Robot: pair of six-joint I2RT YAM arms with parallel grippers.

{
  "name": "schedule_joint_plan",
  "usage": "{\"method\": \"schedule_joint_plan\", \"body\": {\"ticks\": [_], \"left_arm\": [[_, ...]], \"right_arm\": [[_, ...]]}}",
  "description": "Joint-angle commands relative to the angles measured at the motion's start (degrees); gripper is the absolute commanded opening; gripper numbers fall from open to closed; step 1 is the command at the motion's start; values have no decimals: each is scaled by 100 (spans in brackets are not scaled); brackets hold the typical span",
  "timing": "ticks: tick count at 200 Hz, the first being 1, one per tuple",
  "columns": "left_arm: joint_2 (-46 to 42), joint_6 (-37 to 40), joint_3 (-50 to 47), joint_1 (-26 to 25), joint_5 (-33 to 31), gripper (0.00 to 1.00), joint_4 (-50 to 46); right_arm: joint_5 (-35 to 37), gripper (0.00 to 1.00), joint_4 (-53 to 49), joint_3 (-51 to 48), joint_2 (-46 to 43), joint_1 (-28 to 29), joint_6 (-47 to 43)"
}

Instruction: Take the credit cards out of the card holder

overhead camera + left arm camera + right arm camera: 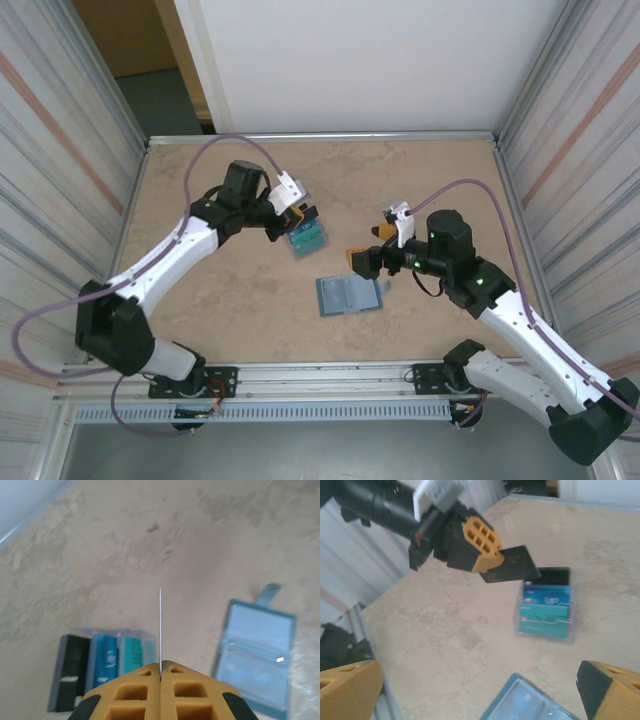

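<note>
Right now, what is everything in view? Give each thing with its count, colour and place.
held card: one, black, pinched in the left gripper above the laid-out cards
laid-out cards: at least three, black, blue and teal-green, overlapped in a row on the table
clear tray: one, see-through, seemingly around the laid-out cards
card holder: one, teal-blue with a paler inside, lying open on the table
table: one, mottled beige
left gripper: one, yellow and black fingers, shut on the held card
right gripper: one, yellow and black fingers, open, by the card holder
</note>
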Motion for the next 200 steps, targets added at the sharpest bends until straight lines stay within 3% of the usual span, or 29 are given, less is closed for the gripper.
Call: {"method": "schedule_joint_plan", "body": {"ticks": [1,82,200], "left_arm": [[375,535,288,69,-268,0,332],[1504,911,808,494,-105,0,818],[2097,1355,974,694,91,0,431]], "right_arm": [[610,99,-157,116,-206,-153,369],[2678,99,-725,-207,-614,-285,1023],[2864,99,-835,-212,-203,-289,1181]]}}
